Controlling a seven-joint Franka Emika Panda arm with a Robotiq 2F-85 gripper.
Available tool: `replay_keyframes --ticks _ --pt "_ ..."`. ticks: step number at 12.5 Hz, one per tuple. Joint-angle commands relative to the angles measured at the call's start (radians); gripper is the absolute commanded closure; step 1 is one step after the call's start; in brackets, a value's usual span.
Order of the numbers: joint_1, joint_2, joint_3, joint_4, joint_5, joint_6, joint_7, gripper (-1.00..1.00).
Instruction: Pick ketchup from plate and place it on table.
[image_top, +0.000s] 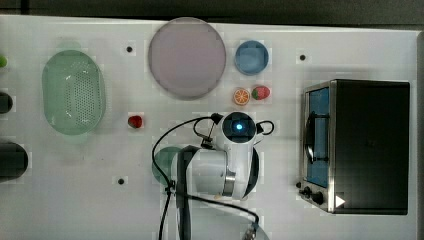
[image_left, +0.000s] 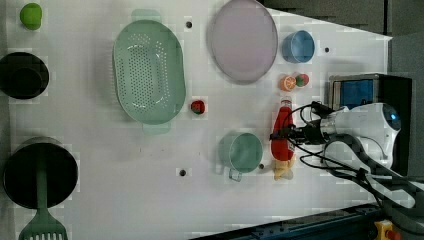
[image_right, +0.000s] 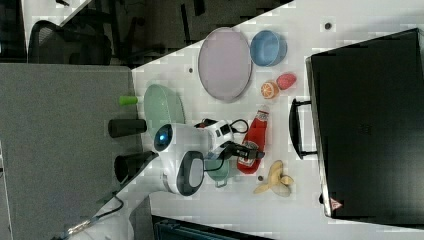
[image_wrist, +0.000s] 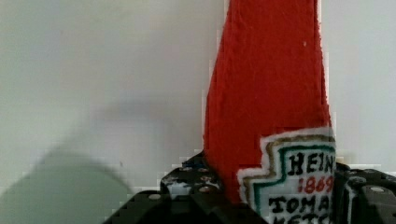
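Observation:
The ketchup (image_left: 282, 122) is a red soft bottle with a white label, and it is off the plate (image_left: 243, 40). It lies lengthwise over the white table (image_top: 75, 190), between a teal cup and a banana, cap towards the orange slice. My gripper (image_left: 287, 134) is shut on its labelled lower half; the black fingers (image_wrist: 187, 189) flank the label in the wrist view. The right view has the ketchup (image_right: 254, 134) in my gripper (image_right: 247, 153), well away from the mauve-grey plate (image_right: 225, 57). Whether the bottle touches the table I cannot tell. In the top view the arm covers it.
A teal cup (image_left: 241, 151) and a banana (image_right: 274, 182) sit close on either side of the bottle. An orange slice (image_top: 241, 96), strawberry (image_top: 260, 92) and blue bowl (image_top: 251, 57) lie near the plate. A green colander (image_top: 73, 92) and a toaster oven (image_top: 360, 145) stand further out.

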Motion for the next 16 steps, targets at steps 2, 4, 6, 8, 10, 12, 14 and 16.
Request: replay_keyframes --ticks 2,4,6,8,10,12,14,16 --pt "-0.003 -0.042 0.005 0.043 -0.003 0.118 0.054 -0.25" --pt "-0.002 -0.053 0.009 0.047 -0.003 0.118 0.054 -0.68" --pt "-0.002 -0.102 0.016 0.064 -0.003 0.115 0.054 -1.0" --pt "-0.001 -0.178 0.03 0.098 -0.003 0.106 0.054 -1.0" --pt "0.0 -0.25 0.044 0.156 -0.003 0.06 0.087 -1.0" --pt "0.0 -0.302 0.056 0.237 -0.003 -0.082 0.226 -1.0" --pt "0.001 -0.337 0.066 0.334 -0.003 -0.313 0.364 -1.0" --pt "0.003 -0.354 0.068 0.449 -0.005 -0.527 0.465 -1.0"
